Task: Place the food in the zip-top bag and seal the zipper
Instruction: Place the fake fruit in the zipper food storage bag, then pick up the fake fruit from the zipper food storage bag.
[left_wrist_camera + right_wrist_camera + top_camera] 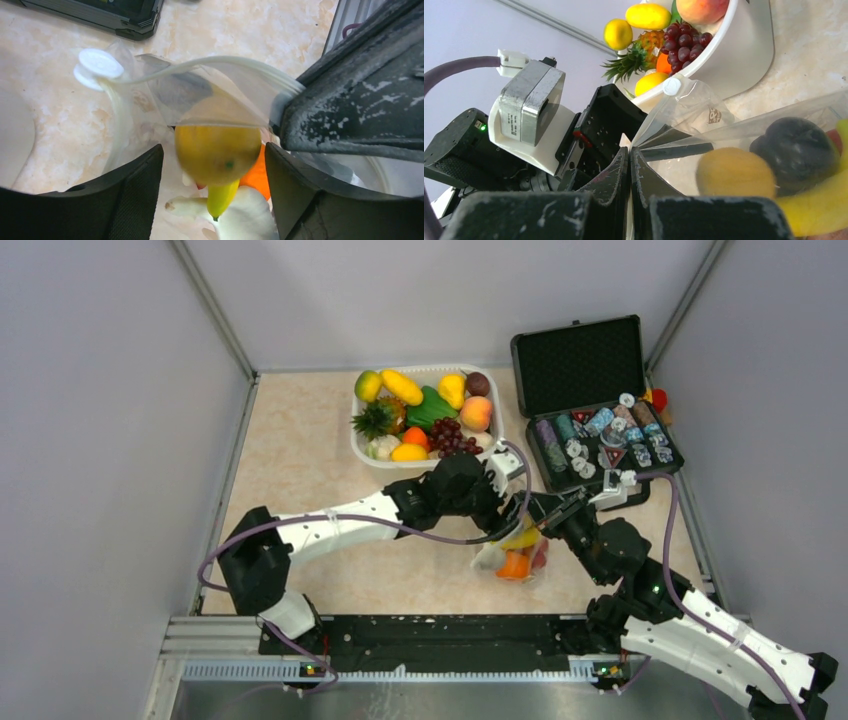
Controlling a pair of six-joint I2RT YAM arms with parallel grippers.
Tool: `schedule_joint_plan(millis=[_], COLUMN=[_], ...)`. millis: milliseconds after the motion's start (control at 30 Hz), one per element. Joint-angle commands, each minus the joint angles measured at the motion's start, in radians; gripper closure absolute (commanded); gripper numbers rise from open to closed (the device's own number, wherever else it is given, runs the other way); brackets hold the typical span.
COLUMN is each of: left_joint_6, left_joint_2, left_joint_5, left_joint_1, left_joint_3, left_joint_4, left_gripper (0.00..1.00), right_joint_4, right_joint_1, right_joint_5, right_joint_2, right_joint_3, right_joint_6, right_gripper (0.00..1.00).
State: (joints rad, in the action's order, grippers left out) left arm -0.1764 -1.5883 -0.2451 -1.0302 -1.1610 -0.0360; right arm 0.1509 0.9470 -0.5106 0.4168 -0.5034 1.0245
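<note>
Food is partly bagged: the clear dotted plastic zip-top bag (490,558) lies on the beige marbled table (300,460) near the white rectangular tub (744,55), already holding a yellow banana (819,207) and a dark purple round fruit (796,147); a round yellow-orange fruit (217,162) hangs at its open mouth between the spread fingers of the left gripper (214,149), seemingly ungripped; the right gripper (630,160) is clamped on the bag's edge; many fruits sit in the tub, and the thin whitish zipper strip (215,59) gapes unsealed, so I judge it about midway.

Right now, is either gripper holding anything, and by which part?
The right gripper is pinching the zip-top bag at its zipper. The left gripper is open around a yellow fruit, not clamping it.
</note>
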Motion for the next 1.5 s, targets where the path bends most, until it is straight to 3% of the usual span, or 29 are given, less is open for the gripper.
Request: schedule_joint_plan(millis=[0,200,433,667,800,1000,1300,1467], left_joint_6=[0.016,0.042,0.11,0.075,-0.007,-0.061,-0.141,-0.084], left_joint_2=[0.098,0.218,0.338,0.392,0.332,0.205,0.035,-0.089], left_joint_5=[0.001,-0.044,0.155,0.209,0.12,0.08,0.026,-0.007], left_joint_1=[-0.004,-0.001,0.01,0.148,0.289,0.388,0.459,0.459], left_joint_3=[0.003,-0.001,0.06,0.102,0.052,-0.086,-0.207,-0.284], left_joint_4=[-0.003,-0.022,-0.078,-0.03,-0.004,-0.045,-0.037,0.023], left_gripper=[0.22,0.13,0.09,0.03,0.03,0.02,0.02,0.05], right_joint_4=[-0.027,-0.028,-0.019,-0.032,-0.034,-0.019,-0.015,-0.02], right_joint_1=[0.006,0.006,0.006,0.007,0.006,0.006,0.006,0.007], right_joint_5=[-0.014,-0.023,-0.025,-0.018,-0.016,-0.019,-0.02,-0.02], right_joint_2=[-0.013,-0.013,-0.025,-0.027,-0.026,-0.029,-0.038,-0.038], right_joint_3=[-0.018,-0.008,-0.007,0.006,0.006,-0.005,-0.001,0.004], right_joint_6=[-0.001,0.006,0.009,0.014,0.013,0.011,0.013,0.013], right_gripper=[1.0,1.0,1.0,1.0,1.0,1.0,1.0,1.0])
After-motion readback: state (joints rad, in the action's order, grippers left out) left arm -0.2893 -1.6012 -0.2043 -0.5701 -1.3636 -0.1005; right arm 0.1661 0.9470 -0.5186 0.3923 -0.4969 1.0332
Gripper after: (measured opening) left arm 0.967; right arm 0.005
